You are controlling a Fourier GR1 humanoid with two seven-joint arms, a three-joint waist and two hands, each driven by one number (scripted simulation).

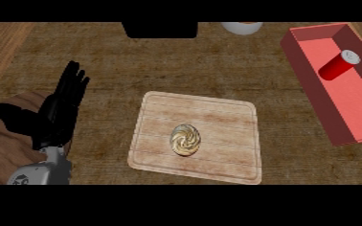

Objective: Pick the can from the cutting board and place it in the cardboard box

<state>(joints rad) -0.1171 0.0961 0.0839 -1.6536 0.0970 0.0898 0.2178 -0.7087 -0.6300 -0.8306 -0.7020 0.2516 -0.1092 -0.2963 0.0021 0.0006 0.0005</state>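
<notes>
- Red can (338, 66) is lying tilted inside the red box (305, 42)
- Left hand (60, 106) is resting at left, fingers straight
- Swirled pastry (185, 140) is sitting on cutting board (222, 112)

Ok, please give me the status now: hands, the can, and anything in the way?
Left hand open, resting at left, fingers straight. Right hand not in view. Red can lies tilted inside the box. Pastry remains on cutting board; nothing blocking.
</notes>
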